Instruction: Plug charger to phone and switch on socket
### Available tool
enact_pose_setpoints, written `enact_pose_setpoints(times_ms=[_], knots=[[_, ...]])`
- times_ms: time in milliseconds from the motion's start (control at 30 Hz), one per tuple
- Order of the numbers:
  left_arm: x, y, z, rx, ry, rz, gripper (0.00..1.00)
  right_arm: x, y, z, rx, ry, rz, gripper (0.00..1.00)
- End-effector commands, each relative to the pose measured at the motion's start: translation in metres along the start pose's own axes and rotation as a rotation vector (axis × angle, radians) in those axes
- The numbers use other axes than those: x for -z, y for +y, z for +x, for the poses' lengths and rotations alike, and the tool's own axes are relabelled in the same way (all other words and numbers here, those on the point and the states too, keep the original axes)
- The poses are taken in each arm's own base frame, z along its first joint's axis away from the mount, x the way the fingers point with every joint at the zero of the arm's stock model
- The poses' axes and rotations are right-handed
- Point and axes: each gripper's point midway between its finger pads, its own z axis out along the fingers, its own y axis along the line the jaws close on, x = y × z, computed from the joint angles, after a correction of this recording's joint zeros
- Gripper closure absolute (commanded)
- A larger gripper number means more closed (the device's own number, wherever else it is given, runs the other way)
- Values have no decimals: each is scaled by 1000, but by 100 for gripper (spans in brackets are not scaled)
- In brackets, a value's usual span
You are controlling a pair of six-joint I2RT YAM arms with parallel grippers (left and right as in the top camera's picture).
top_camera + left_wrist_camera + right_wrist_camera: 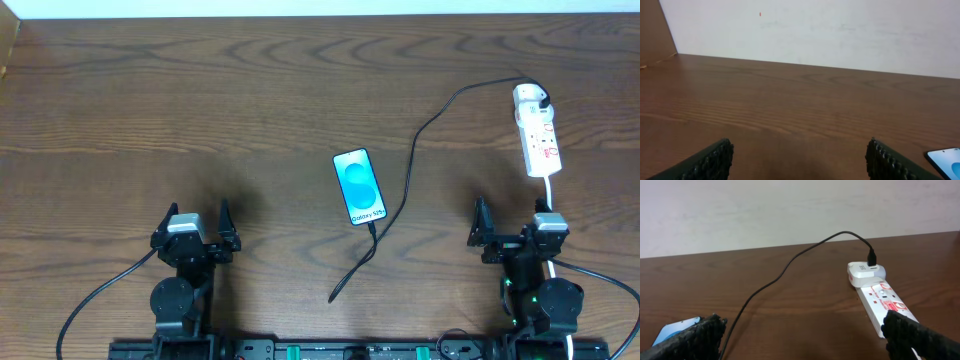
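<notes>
**A:** Left jaws, quick?
**B:** Released. Pads (715, 161) spread wide with nothing between them, well above the brown wooden worktop (200, 100).

**A:** Right jaws?
**B:** Same. Released, empty, pads (692, 336) wide apart.

**A:** Phone?
**B:** The phone (359, 187) lies flat, blue screen up. It is ahead and to the right of the left jaws, ahead and to the left of the right jaws, and clear of both. Each wrist view catches only a corner of it.

**A:** Charger?
**B:** The black cable (409, 170) starts at a white plug (531, 97) in the far end of the power strip (541, 140). It arcs leftward ahead of the right jaws and comes down to the phone's near end, touching it or just beside it. From there it trails back toward the arm bases. It bends on the worktop between the two arms, further back than either pair of jaws, and its phone end is at the phone's near edge. The tip is too small to make out.

**A:** Plugged into the phone?
**B:** Cannot tell. The cable's end is at the phone's near edge.

**A:** Strip?
**B:** Ahead of the right jaws, a touch to their right, lying lengthwise away from them and apart from them. It has red marks on top, but the switch position is too small to read. A white cord (551, 188) leaves its near end and runs back alongside the right arm.
</notes>
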Motion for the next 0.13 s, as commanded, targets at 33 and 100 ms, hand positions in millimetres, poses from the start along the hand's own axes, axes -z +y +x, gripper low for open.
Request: enact_pose_setpoints(times_ms=[33,100], knots=[[-1,7,17,11,50,-33,15,1,0,-1,0,-6,6,1],[-1,7,17,10,50,-33,15,1,0,-1,0,-6,6,1]])
